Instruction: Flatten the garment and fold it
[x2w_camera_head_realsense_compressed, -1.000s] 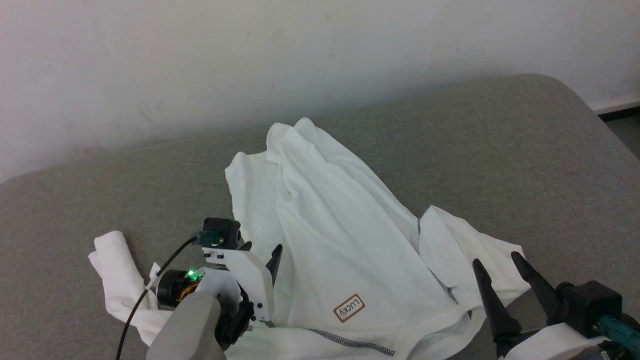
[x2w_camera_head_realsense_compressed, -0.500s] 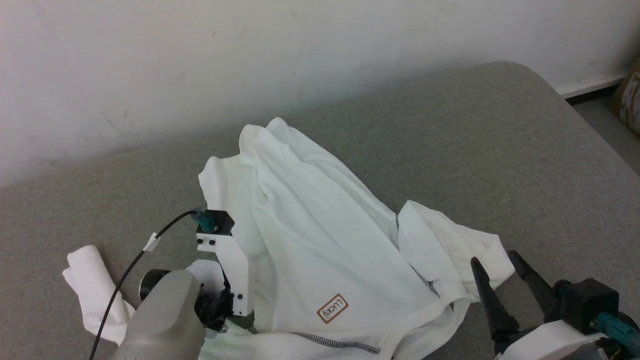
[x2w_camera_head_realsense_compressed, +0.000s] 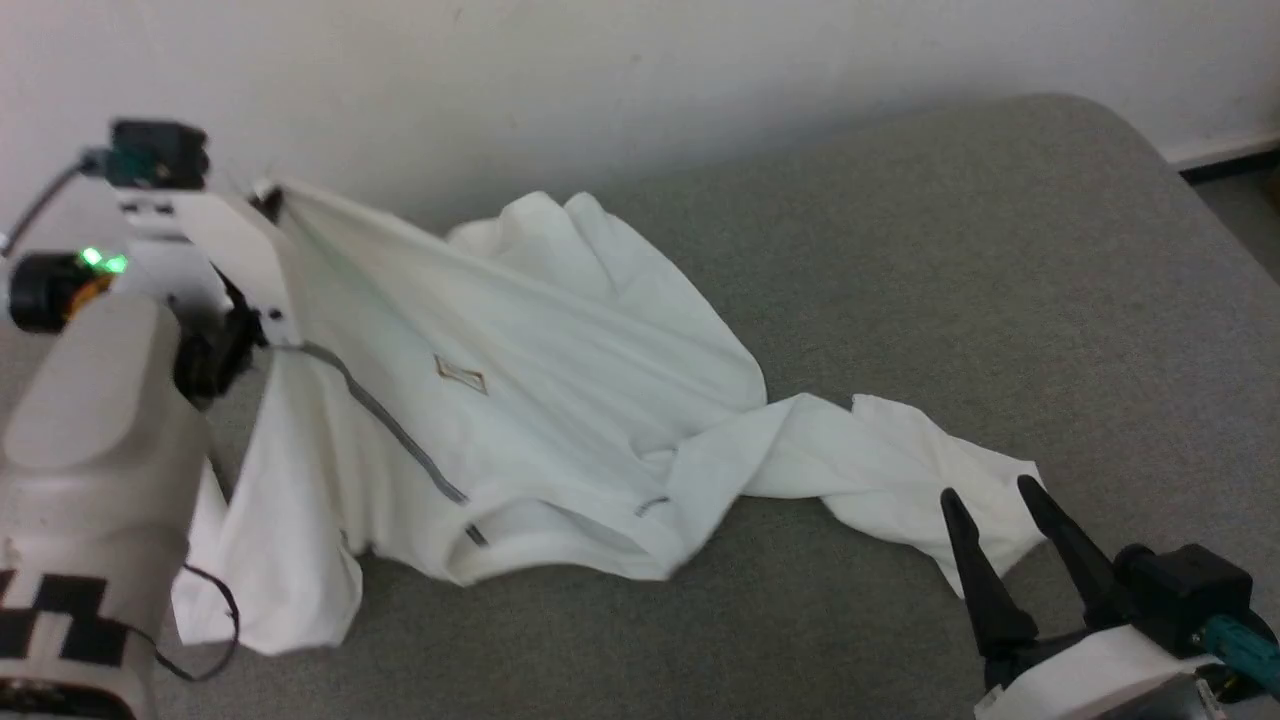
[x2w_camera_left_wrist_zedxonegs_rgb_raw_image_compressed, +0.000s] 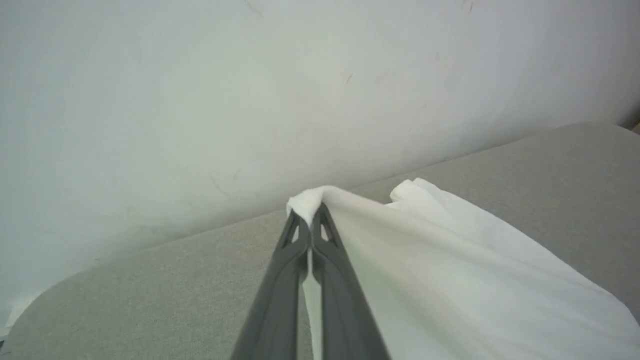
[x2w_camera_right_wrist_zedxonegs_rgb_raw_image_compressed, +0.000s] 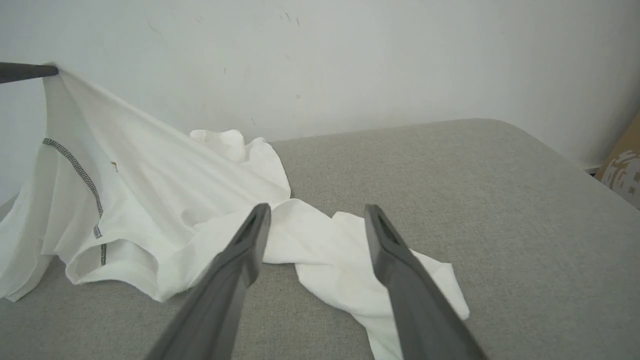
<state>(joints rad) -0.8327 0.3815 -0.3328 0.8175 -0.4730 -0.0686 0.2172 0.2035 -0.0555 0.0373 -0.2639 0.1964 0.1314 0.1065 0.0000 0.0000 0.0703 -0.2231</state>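
We hold one edge of the garment (x2w_camera_head_realsense_compressed: 560, 380) up off the grey padded surface (x2w_camera_head_realsense_compressed: 1000, 280).
Our left hand (x2w_camera_left_wrist_zedxonegs_rgb_raw_image_compressed: 311, 222) is pinched tight on a bunched white edge near the wall (x2w_camera_head_realsense_compressed: 600, 80), and the cloth slopes down from it. The rest, with its speckled seam (x2w_camera_head_realsense_compressed: 385, 420) and small brown-outlined patch (x2w_camera_head_realsense_compressed: 460, 374), lies crumpled on the surface. Our right hand (x2w_camera_head_realsense_compressed: 985, 492) hovers spread apart, empty, over the cloth's trailing end.

one white garment (x2w_camera_head_realsense_compressed: 560, 400) with one brown logo patch (x2w_camera_head_realsense_compressed: 461, 374); two grippers, the left gripper (x2w_camera_left_wrist_zedxonegs_rgb_raw_image_compressed: 310, 214) and the right gripper (x2w_camera_head_realsense_compressed: 987, 490); one grey padded surface (x2w_camera_head_realsense_compressed: 950, 250); one pale wall (x2w_camera_head_realsense_compressed: 600, 60).
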